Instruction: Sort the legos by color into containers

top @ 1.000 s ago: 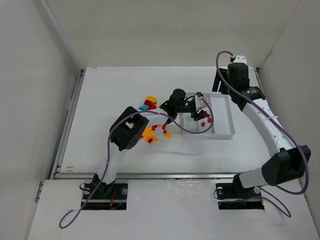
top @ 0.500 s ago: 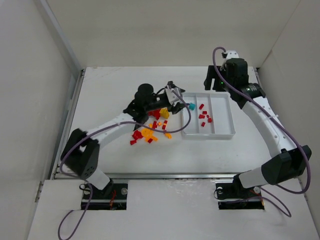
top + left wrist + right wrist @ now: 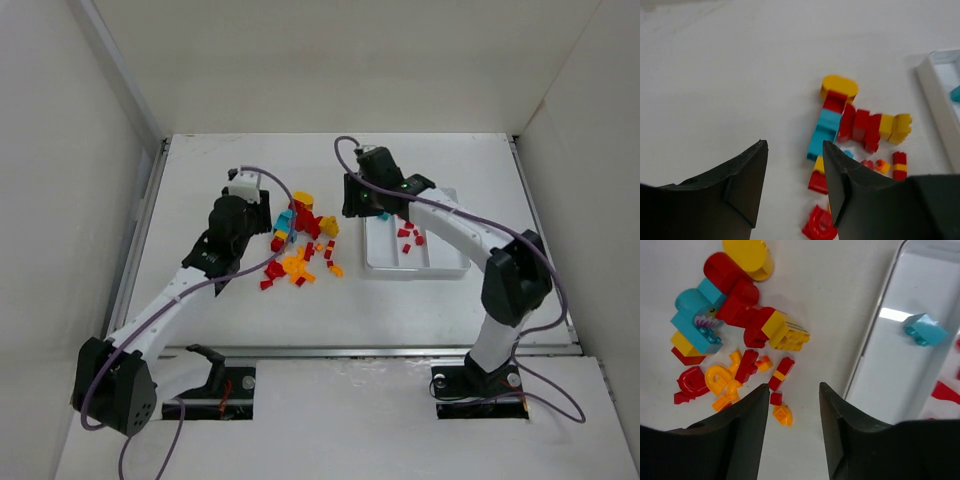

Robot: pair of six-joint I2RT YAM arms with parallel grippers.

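Note:
The legos (image 3: 300, 245) lie in a loose red, yellow and teal pile left of the white tray (image 3: 440, 268). In the left wrist view a teal brick (image 3: 824, 131) lies among the red and yellow ones. The tray's containers hold several red bricks (image 3: 408, 237) and one teal brick (image 3: 925, 330). My left gripper (image 3: 794, 145) hangs open and empty over bare table, just left of the pile (image 3: 252, 215). My right gripper (image 3: 794, 386) is open and empty too, above the strip between the pile and the tray's rim (image 3: 872, 330). A small red brick (image 3: 775, 399) lies near its left finger.
White walls close in the table (image 3: 200, 300) on the left, back and right. A metal rail (image 3: 340, 351) runs along the near edge. The tray's rim (image 3: 935, 95) shows at the right of the left wrist view.
My left arm swung back from the tray's left edge to the pile's left side; the teal brick now lies in the tray. My right arm came forward from behind the tray. Both jaws narrowed.

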